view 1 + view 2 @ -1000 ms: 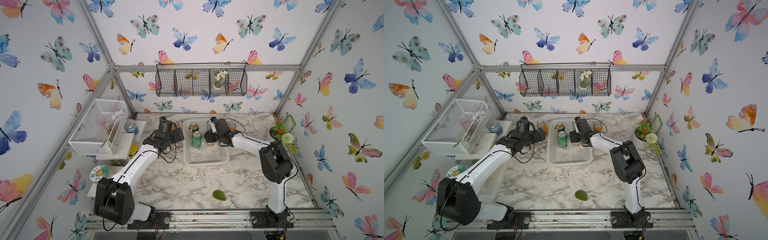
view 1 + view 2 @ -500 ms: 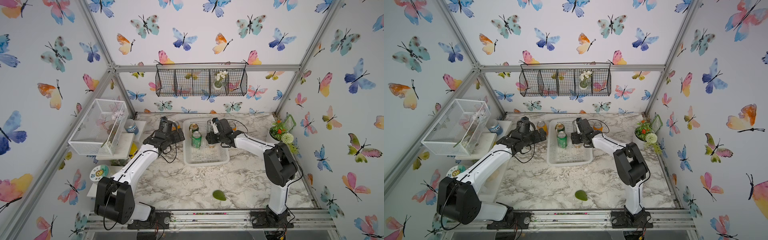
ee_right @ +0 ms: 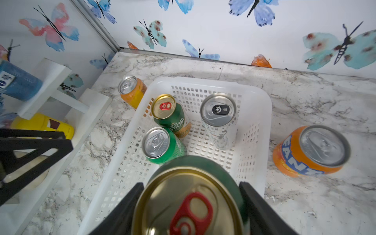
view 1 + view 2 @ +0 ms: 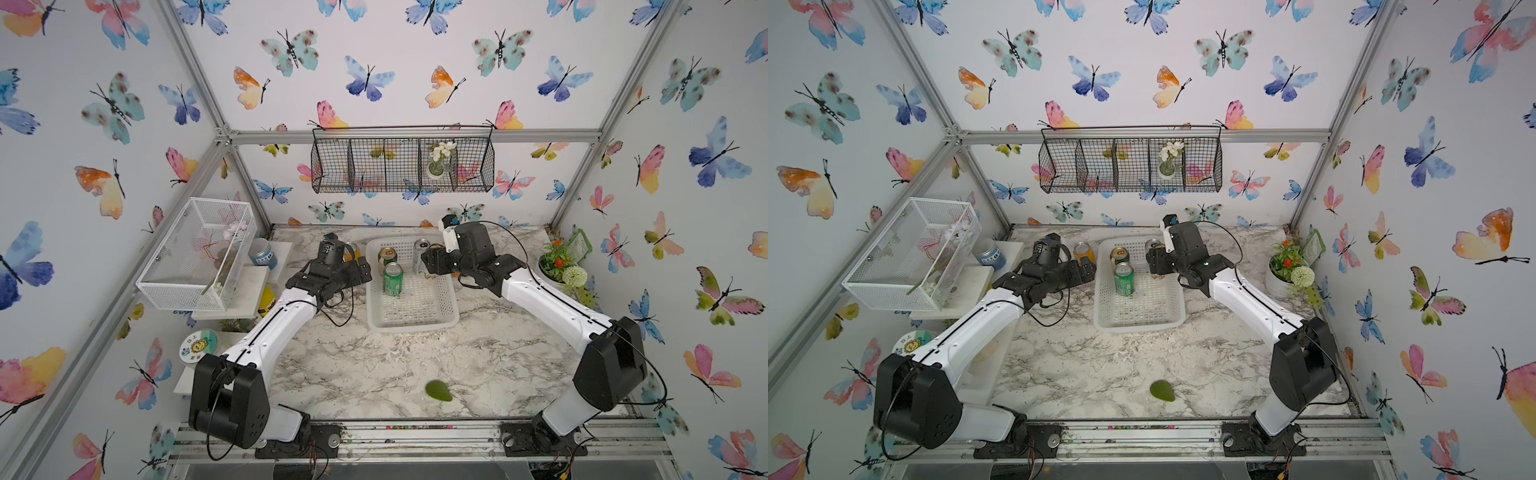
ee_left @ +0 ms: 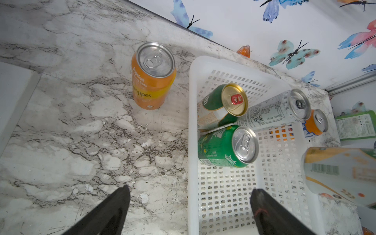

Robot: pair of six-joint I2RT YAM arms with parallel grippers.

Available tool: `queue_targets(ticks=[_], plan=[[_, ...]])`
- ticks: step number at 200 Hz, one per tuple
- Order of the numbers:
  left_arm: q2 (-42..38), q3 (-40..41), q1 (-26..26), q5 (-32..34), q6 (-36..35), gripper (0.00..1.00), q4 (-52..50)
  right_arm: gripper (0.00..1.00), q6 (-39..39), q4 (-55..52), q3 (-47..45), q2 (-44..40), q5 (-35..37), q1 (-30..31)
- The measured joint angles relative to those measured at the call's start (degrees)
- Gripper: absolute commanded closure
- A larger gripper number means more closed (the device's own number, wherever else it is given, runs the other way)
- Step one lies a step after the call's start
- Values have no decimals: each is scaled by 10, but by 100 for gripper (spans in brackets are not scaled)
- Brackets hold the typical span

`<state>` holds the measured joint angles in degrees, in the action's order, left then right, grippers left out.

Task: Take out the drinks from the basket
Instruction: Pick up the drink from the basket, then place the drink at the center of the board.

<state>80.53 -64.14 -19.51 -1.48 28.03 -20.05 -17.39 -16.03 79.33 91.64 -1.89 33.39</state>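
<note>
Marble tabletop [image 4: 374,374]: right gripper [image 3: 191,185] clamps a gold-topped can [image 3: 189,205], just lifted above the basket [image 3: 203,81]; left gripper [image 5: 191,189] gapes empty; three cans [image 3: 162,146] remain inside.

We get the gold-topped can [image 3: 183,205] pinched in the right gripper [image 3: 191,184] as a soft blur, its near rim cut by the frame, its label hidden under the lid. From the left wrist it's a smear running off the edge. Beside the right gripper, the Fanta can [image 5: 316,122] shows half covered behind the silver can [image 5: 278,110] there. In both top views the gripper masks most of the held can.
</note>
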Motion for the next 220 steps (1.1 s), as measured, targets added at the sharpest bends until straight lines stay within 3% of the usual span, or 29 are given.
queue_targets(ticks=[81,169,220], plan=[[4,-2,0,-14,-7,1,0,61,-6,-20,-87,-50,20,-132],[7,-2,0,-15,-8,1,0,61,-5,28,-134,53,41,-126],[9,-2,0,-15,-9,1,0,54,-5,40,-134,69,47,-126]])
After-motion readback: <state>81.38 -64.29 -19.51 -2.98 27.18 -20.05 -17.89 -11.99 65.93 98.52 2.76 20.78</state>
